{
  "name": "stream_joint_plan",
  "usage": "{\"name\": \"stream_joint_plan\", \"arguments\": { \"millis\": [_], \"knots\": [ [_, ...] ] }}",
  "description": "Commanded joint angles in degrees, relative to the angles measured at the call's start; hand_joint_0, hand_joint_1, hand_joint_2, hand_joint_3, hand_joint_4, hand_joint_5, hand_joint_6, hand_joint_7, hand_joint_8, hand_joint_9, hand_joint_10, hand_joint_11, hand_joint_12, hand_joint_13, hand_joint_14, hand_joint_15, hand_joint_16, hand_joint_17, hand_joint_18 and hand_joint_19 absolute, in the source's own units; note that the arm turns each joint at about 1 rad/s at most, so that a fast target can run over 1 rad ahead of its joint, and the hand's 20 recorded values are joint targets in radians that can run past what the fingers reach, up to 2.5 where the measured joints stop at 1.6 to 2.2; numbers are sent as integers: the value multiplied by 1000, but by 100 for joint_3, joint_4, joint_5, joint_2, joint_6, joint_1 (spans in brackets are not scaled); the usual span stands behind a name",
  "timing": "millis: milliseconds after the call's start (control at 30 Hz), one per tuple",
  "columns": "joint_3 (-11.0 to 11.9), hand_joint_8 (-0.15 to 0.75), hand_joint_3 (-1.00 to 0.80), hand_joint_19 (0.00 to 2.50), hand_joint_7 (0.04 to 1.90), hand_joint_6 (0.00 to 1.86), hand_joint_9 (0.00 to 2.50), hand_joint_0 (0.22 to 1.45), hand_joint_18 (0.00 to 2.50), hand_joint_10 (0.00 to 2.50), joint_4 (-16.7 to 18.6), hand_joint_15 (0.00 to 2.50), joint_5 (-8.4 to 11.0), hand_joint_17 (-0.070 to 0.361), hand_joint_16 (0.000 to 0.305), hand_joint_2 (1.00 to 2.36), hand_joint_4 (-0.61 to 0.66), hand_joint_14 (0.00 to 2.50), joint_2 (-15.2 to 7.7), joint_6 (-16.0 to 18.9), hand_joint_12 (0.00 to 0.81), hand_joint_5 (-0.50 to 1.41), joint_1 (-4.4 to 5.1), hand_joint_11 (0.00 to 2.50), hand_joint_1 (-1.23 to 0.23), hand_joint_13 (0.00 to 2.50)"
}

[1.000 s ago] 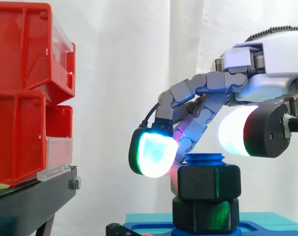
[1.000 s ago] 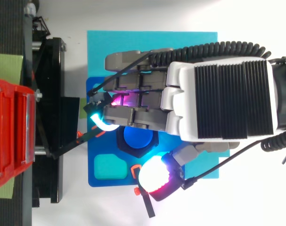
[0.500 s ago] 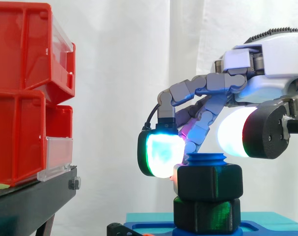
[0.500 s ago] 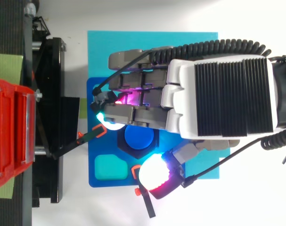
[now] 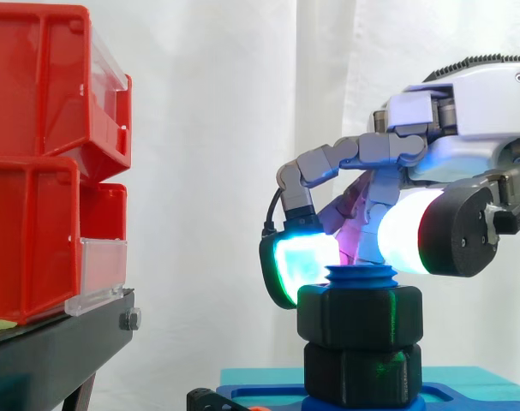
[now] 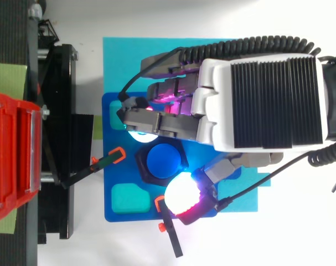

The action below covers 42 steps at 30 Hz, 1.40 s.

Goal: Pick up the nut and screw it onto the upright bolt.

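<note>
Hand is curled over the upright bolt, with one glowing fingertip pad to one side of the bolt's tip and the thumb pad at the opposite side, above the nut, so I read it as not pinching the nut. That nut sits on the bolt near its top, above a second black nut. My worry is the thumb: it rides high, so a turn could slip the pads off or jam the thread

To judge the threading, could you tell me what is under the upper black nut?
A second black nut sits beneath the upper nut, on the blue base. The blue bolt shows its tip above; its shaft inside both nuts is hidden.
</note>
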Motion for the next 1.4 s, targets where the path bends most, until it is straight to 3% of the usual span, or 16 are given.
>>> {"name": "stream_joint_plan", "arguments": {
  "millis": [0,200,400,533,800,933,1133,1267,1367],
  "knots": [
    [0,239,-500,58,1528,557,1351,523,707,0,0,0,-22,28,13,1000,92,0,1,0,137,55,-27,0,-378,1037],
    [0,224,-500,97,1518,565,1597,524,779,0,-62,0,-31,24,11,1000,64,0,1,0,115,74,-115,0,-369,1129],
    [0,225,-500,97,1537,560,1618,525,799,0,-62,0,-118,24,10,1000,58,0,1,0,113,80,-177,0,-365,1160],
    [18,246,-500,92,1613,500,1608,522,796,0,-62,0,-136,26,11,1000,119,0,1,0,125,74,-212,0,-364,1142],
    [185,259,-500,97,1267,504,1495,518,751,0,-105,0,-206,32,14,1000,186,0,1,0,140,-2,-229,35,-366,1089],
    [413,251,-500,100,1068,504,1424,516,742,0,-290,0,-215,33,15,1000,227,0,1,-9,146,-40,-220,21,-368,1072],
    [475,232,-500,94,875,503,1319,508,702,0,-290,0,-215,41,18,1000,204,0,1,-17,157,-75,-194,0,-362,1005],
    [475,221,-500,70,771,502,1138,498,602,0,-202,0,-198,43,19,1000,186,0,-8,-17,163,-90,-141,0,-352,926],
    [466,215,-500,35,703,502,1076,494,553,0,-123,0,-145,45,20,1000,208,0,-8,-26,167,-90,-36,0,-345,885]
  ]
}}
